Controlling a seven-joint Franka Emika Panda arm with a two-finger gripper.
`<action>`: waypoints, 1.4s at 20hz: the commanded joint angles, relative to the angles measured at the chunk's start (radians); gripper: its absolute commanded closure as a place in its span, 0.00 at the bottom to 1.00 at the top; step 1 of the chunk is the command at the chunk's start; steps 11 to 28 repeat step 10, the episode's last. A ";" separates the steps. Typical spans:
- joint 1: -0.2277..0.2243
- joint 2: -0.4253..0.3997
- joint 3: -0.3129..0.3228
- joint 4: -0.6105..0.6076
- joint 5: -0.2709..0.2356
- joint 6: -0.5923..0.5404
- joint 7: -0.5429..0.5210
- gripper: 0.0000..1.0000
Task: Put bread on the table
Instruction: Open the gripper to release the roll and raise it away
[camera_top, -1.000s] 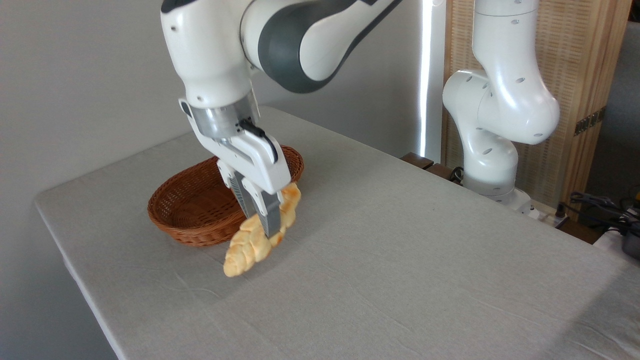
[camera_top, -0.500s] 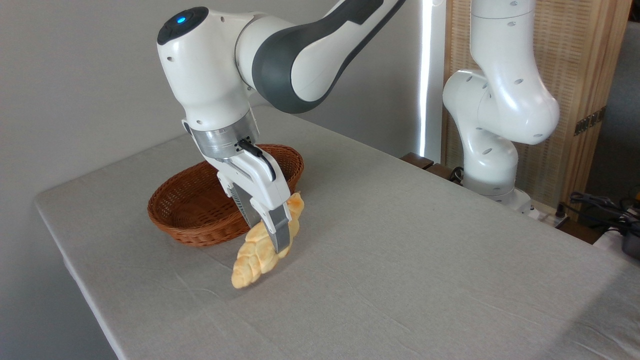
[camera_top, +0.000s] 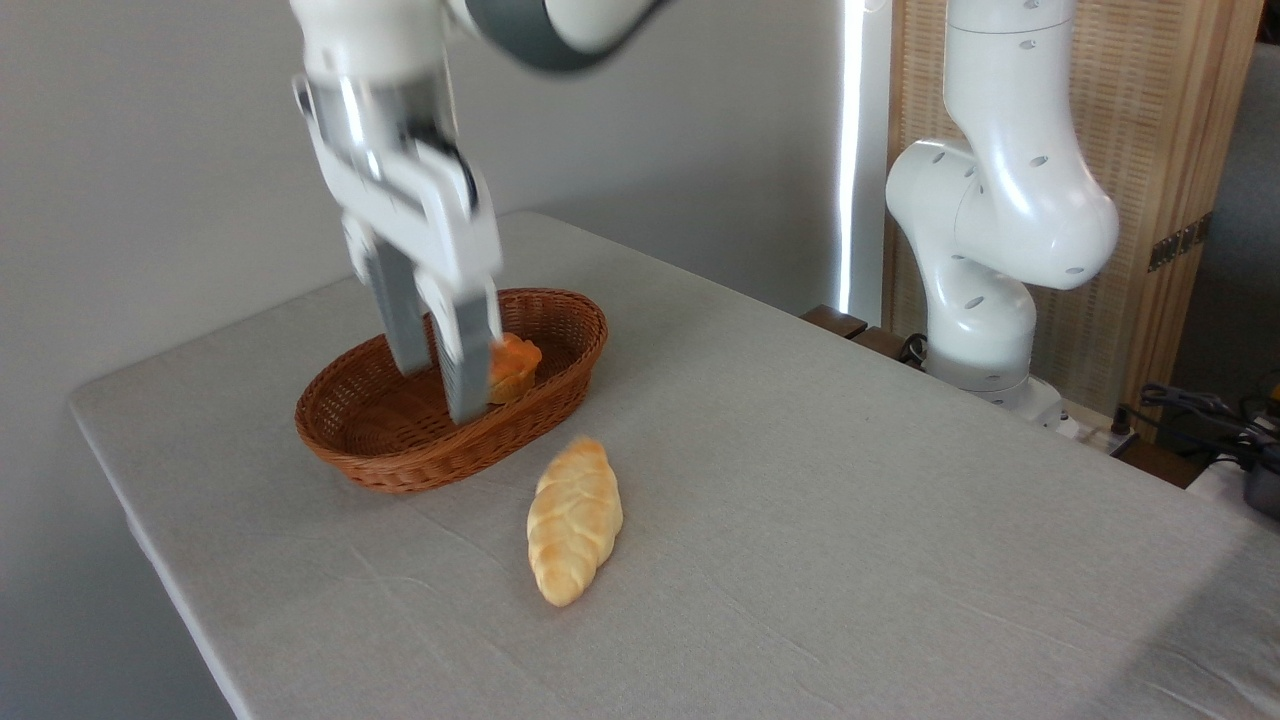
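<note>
Since the braided loaf (camera_top: 574, 520) lies flat on the table (camera_top: 850, 500), the gripper (camera_top: 436, 385), jaws open and empty, should lift clear of the wicker basket (camera_top: 400, 465).

The bread (camera_top: 574, 521) is pale golden-yellow with a braided pattern. The desk (camera_top: 850, 520) wears light grey cloth. At the bread's 10 o'clock, the woven wicker basket (camera_top: 380, 440) is reddish-brown and holds an orange pastry (camera_top: 514, 366). The fingers (camera_top: 468, 375) are grey under a white body.
</note>
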 joint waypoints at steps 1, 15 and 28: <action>0.002 0.013 0.008 0.112 0.004 -0.091 -0.029 0.00; 0.004 0.029 0.002 0.101 0.011 -0.100 -0.049 0.00; 0.004 0.029 0.002 0.101 0.011 -0.100 -0.049 0.00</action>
